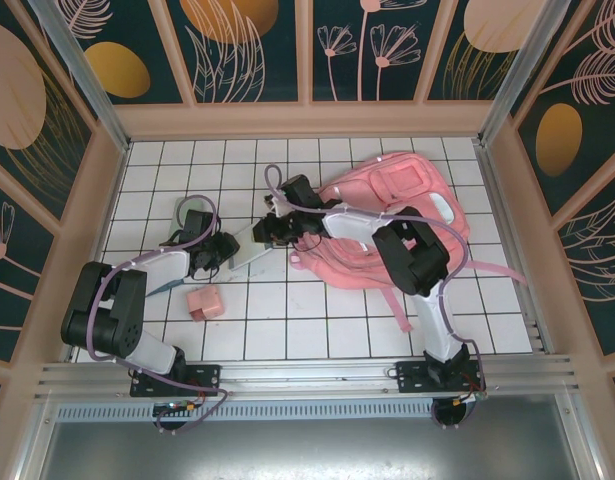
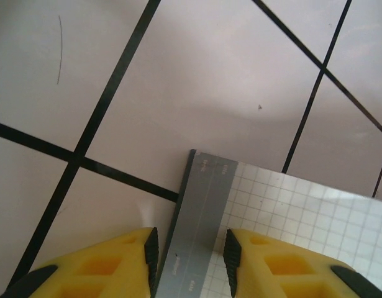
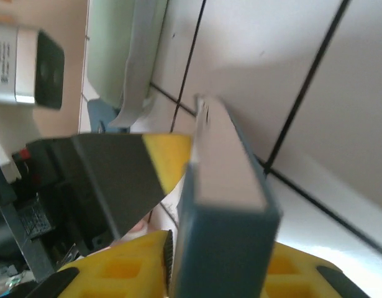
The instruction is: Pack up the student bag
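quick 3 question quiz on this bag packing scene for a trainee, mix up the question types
1. True or false: the notebook is already inside the student bag.
2. Of the left gripper and the right gripper, which has the notebook between its fingers? A: left alone. B: right alone. C: both.
3. Fill the gap: the small box on the tiles near the left arm is ____ in colour.

Key
1. False: it is outside the bag, to its left, between the two grippers.
2. C.
3. Pink.
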### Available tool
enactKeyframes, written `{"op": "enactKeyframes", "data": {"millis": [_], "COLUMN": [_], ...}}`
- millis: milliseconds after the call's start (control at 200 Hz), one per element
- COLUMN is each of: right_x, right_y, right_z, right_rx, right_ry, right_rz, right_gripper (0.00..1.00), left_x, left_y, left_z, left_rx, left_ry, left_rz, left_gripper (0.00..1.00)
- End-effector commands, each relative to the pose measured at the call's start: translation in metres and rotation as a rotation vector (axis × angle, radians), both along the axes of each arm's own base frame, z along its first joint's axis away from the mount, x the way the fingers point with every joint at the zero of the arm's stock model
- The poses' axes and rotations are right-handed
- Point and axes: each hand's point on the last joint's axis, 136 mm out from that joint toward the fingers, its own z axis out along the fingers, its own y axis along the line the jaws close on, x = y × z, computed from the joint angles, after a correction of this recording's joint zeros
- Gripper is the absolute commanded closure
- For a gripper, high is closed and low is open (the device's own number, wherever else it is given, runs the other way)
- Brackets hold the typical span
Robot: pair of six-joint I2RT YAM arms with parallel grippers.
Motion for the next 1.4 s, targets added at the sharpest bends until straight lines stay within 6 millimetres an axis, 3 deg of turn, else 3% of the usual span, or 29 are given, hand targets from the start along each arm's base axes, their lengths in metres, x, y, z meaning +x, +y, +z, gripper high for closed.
{"op": "enactKeyframes", "data": {"millis": [0, 115, 280, 485, 650, 811, 986, 1106, 1366, 1396], "right_x": [-0.02, -0.005, 0.017, 0.034, 0.039, 0.034, 0.032, 0.029, 0.028, 0.029], "right_y": [0.014, 0.001, -0.027, -0.06, -0.075, -0.076, -0.075, -0.075, -0.076, -0.077], "right_z": [0.036, 0.039, 0.055, 0.093, 0.121, 0.146, 0.153, 0.158, 0.153, 0.15], "right_rx": [0.104, 0.08, 0.076, 0.172, 0.253, 0.352, 0.394, 0.433, 0.41, 0.393], "right_ry": [-0.024, -0.04, -0.076, -0.097, -0.101, -0.105, -0.096, -0.081, -0.078, -0.081], "right_rz": [0.09, 0.028, -0.067, -0.142, -0.159, -0.135, -0.127, -0.116, -0.108, -0.115], "right_gripper": [0.81, 1.0, 1.0, 1.0, 1.0, 1.0, 1.0, 1.0, 1.0, 0.93], "left_x": [-0.024, -0.02, -0.001, 0.023, 0.033, 0.033, 0.033, 0.032, 0.034, 0.034], "left_y": [-0.006, -0.003, -0.007, -0.036, -0.06, -0.072, -0.078, -0.079, -0.071, -0.07], "left_z": [-0.02, -0.01, 0.031, 0.09, 0.13, 0.141, 0.145, 0.151, 0.165, 0.167], "left_rx": [-0.009, 0.01, -0.012, -0.232, -0.422, -0.525, -0.585, -0.615, -0.646, -0.641], "left_ry": [0.095, 0.082, -0.018, -0.185, -0.303, -0.329, -0.34, -0.354, -0.384, -0.388], "left_rz": [-0.034, -0.035, -0.039, -0.116, -0.191, -0.231, -0.248, -0.251, -0.215, -0.21], "left_gripper": [0.63, 0.62, 0.53, 0.36, 0.23, 0.24, 0.28, 0.33, 0.94, 0.98]}}
